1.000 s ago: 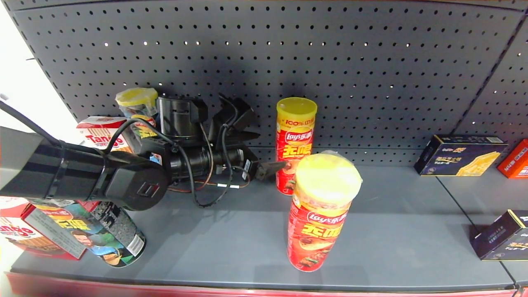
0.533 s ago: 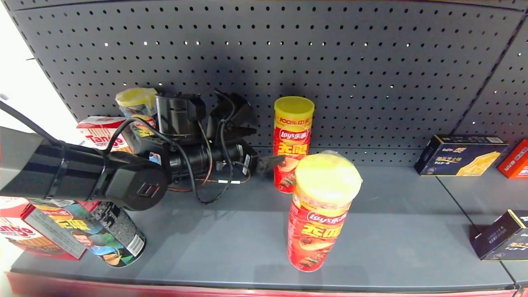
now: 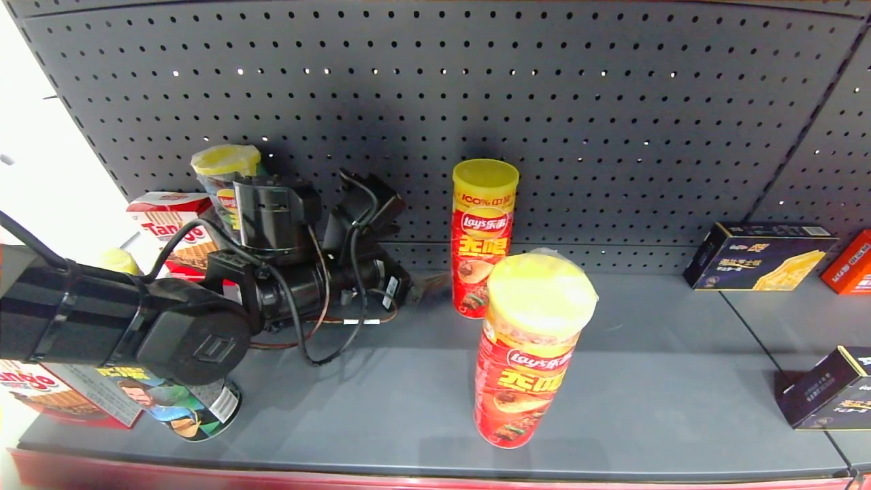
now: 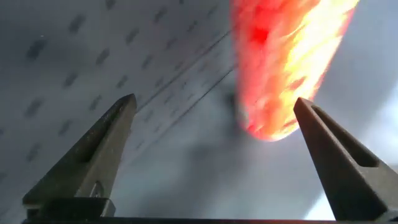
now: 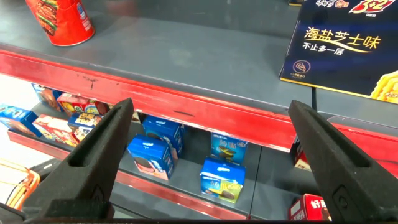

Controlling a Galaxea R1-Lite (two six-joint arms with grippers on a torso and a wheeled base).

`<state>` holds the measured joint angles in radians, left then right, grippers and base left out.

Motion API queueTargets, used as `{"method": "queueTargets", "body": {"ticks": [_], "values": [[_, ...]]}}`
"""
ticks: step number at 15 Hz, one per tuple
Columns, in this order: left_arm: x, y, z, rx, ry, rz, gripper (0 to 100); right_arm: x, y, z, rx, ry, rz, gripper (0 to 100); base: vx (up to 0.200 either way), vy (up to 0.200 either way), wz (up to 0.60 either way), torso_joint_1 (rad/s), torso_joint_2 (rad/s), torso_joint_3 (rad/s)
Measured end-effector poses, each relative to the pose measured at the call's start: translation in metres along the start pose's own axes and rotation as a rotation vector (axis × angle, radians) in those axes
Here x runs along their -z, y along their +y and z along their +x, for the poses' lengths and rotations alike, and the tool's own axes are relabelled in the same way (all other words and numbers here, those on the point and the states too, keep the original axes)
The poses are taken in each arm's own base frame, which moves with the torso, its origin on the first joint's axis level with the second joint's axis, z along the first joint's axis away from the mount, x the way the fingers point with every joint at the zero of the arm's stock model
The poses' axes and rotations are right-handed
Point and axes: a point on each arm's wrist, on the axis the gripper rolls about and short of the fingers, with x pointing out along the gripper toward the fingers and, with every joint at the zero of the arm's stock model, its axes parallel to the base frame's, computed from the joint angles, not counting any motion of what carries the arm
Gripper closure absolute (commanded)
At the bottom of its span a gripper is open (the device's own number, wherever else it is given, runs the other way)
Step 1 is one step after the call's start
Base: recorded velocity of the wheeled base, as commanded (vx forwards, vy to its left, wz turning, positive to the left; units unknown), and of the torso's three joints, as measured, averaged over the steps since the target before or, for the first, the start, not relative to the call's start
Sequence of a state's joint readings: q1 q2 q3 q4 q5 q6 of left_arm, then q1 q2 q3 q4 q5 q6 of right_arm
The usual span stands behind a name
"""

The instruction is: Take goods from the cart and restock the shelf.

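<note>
Grey pegboard-backed shelf [image 3: 381, 381] held rear can [image 3: 484, 238] upright at the back w/ front can [image 3: 531, 350] near it, left gripper [image 4: 214, 102] just beside rear can, fingers wide & empty, right gripper [image 5: 211, 104] fingers wide too, so that can looked placed, prob. more restocking left.

Printed labels on rear chip can [image 3: 484, 238], front chip can [image 3: 527, 367], wafer box [image 3: 169, 221], dark box [image 3: 759, 257].
</note>
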<state>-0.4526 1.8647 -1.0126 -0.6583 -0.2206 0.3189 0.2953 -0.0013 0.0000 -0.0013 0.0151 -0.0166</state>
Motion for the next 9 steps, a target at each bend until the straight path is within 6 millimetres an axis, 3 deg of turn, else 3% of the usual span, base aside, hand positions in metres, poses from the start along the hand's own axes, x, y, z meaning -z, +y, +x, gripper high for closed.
{"method": "queueTargets", "body": {"ticks": [4,9], "values": [[-0.002,-0.001,0.004,-0.122,0.037,0.003,0,0.000,0.000,0.000,0.000,0.000,-0.001,0,0.000,0.000,0.00,0.000,0.00,0.000],[-0.001,-0.004,0.020,-0.120,0.034,0.003,0,0.000,0.000,0.000,0.000,0.000,0.000,0,0.000,0.000,0.00,0.000,0.00,0.000]]}}
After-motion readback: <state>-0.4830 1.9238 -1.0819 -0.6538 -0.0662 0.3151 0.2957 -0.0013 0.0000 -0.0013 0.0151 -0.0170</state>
